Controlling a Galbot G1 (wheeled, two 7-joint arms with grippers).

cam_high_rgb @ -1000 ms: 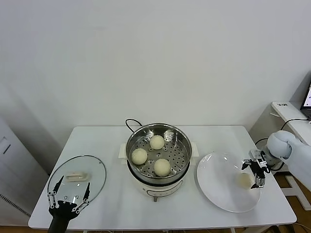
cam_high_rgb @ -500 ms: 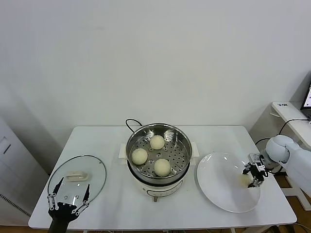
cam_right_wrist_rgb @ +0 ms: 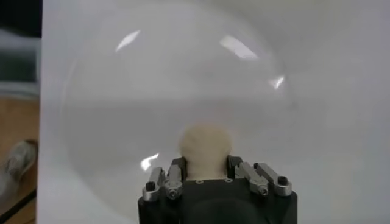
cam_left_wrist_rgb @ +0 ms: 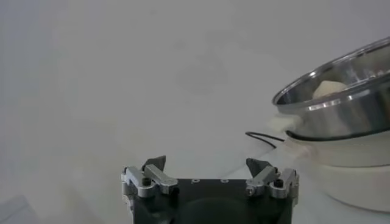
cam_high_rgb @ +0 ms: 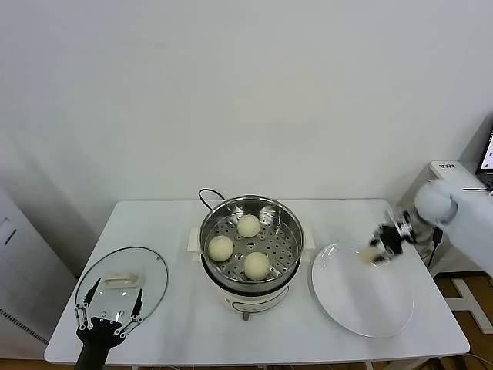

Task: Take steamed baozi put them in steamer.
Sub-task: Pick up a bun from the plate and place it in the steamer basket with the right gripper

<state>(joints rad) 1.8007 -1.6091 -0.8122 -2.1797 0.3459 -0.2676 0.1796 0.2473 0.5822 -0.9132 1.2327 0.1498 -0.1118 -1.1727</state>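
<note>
The steel steamer (cam_high_rgb: 251, 209) stands mid-table on its white base and holds three cream-white baozi (cam_high_rgb: 256, 265) on its perforated tray. My right gripper (cam_high_rgb: 379, 248) is shut on the fourth baozi (cam_right_wrist_rgb: 205, 148) and holds it in the air over the white plate's (cam_high_rgb: 360, 297) far edge, to the right of the steamer. My left gripper (cam_high_rgb: 108, 319) is open and empty, parked at the table's front left over the glass lid. The steamer's rim also shows in the left wrist view (cam_left_wrist_rgb: 341, 85).
The round glass lid (cam_high_rgb: 123, 282) with a white handle lies flat at the front left. The black cord (cam_high_rgb: 208, 197) runs behind the steamer. A side desk (cam_high_rgb: 462, 181) stands off the table's right edge.
My right gripper closed on the baozi on the plate, lifted it and moved up and left toward the steamer. The left arm has not moved.
</note>
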